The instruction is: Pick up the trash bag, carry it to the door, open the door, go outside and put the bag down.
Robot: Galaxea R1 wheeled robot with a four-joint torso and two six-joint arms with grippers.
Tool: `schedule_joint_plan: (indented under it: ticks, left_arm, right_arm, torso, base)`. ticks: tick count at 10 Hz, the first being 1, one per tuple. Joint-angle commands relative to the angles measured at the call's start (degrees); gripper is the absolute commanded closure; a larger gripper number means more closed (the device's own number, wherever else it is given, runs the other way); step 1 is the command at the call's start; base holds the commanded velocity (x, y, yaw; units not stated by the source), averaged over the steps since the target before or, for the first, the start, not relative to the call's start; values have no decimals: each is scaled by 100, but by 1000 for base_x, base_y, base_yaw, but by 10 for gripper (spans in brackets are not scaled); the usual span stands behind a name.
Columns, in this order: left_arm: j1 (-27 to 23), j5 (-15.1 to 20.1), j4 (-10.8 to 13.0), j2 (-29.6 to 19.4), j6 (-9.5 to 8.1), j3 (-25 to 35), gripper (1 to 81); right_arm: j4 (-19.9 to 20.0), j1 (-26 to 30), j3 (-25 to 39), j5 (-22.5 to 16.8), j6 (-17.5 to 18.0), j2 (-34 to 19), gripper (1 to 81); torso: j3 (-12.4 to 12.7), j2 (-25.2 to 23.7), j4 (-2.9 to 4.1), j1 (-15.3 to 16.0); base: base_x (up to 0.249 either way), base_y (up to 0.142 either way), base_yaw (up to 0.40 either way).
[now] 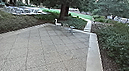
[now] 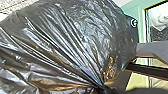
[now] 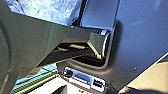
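Trash bag (image 2: 65, 42): one, black plastic film, glossy and thin; broad and bulging in the body, drawn into long sharp pleats that ran together at a tight neck. It was outdoors, at the left gripper, with paving beyond it.
Left gripper (image 2: 106, 89): closed on the gathered neck of the bag.
Right gripper: state could not be told.
Paving (image 1: 40, 49): tan, rough and pebbly, cut by dark joints into large diamonds; it spread from near to far.
Border (image 1: 93, 53): pale, smooth concrete strip along the right side of the paving, with a fine cross joint in its near part.
Right shrubs (image 1: 125, 43): dense, small-leaved, dark green mass, rounded on top, behind a band of brown, crumbly ground cover (image 1: 108, 66).
Left shrubs (image 1: 4, 23): low, leafy, dull green, along the left edge of the paving.
Chair (image 1: 57, 23): white, upright-backed, at the far edge of the paving.
Tree (image 1: 64, 10): thick brown trunk, rising beyond the chair from low greenery.
Lawn (image 1: 82, 16): flat, bright green, far off behind the trunk.
Frame (image 2: 140, 15): pale green, flat-faced and straight-edged, around a glossy glass pane (image 2: 157, 22) that bore pale and dark patches.
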Motion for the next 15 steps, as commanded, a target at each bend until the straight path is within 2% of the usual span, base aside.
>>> schedule_joint_plan:
  ticks: [1, 4, 5, 6, 8, 12, 15]
  left_arm:
    - [-956, 390, -723, -885, -32, 896, 811]
    - [-1677, 580, -1401, -1318, -32, 1179, 811]
    - [-1950, 856, -1561, -1380, -32, 1153, 811]
    - [-2238, 1076, -1710, -1433, -32, 1170, 811]
    - [-2811, 1489, -2088, -1459, -32, 1162, 811]
    - [-3935, 2102, -2834, -1660, -32, 1100, 811]
    - [-4735, 2684, -3125, -1881, -32, 1091, 811]
  right_arm:
    - [-79, 174, 331, -446, -25, -195, 10]
    - [-79, 165, 279, -420, -25, -186, 10]
    - [-79, 165, 261, -420, -25, -186, 10]
    - [-79, 156, 235, -420, -25, -177, 10]
    - [-79, 147, 129, -420, -25, -133, 10]
    - [-87, 147, -20, -402, -25, -54, 10]
    - [-105, 121, -20, -393, -25, -36, 10]
  torso:
    - [-459, 0, 0, 0]
    - [-984, 2, 0, 2]
    - [-859, 5, 0, 5]
    - [-850, 7, 0, 5]
    - [-957, 9, 0, 7]
    - [-953, 13, 0, 11]
    - [-955, 15, 0, 13]
  base:
    - [0, 0, 0]
    - [0, 0, 0]
    - [0, 0, 0]
    - [0, 0, 0]
    - [0, 0, 0]
    - [0, 0, 0]
    - [0, 0, 0]
